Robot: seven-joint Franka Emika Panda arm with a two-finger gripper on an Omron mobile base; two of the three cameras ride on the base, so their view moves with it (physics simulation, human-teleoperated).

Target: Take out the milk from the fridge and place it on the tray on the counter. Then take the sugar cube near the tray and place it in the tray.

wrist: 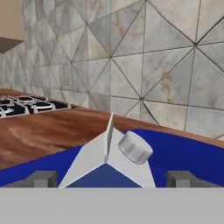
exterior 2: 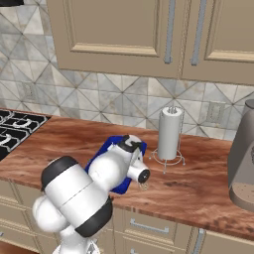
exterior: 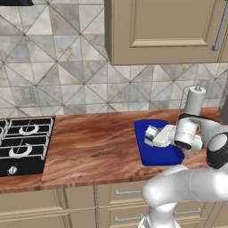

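Milk on the tray, my gripper spread wide around it

My gripper (wrist: 112,179) stands released, its fingertips (wrist: 41,178) well apart either side of the milk (wrist: 109,162), which sits on the blue tray (exterior: 153,156) on the counter (exterior: 93,147). I judge that pulling away at a slant could clip the gable top and tip the carton, so a clean retreat matters. My own arm covers most of the tray from the right base camera. The sugar cube (exterior 2: 144,186) is a tiny tan speck just off the tray's right edge, hard to make out. The carton's base is cut off in my hand view.
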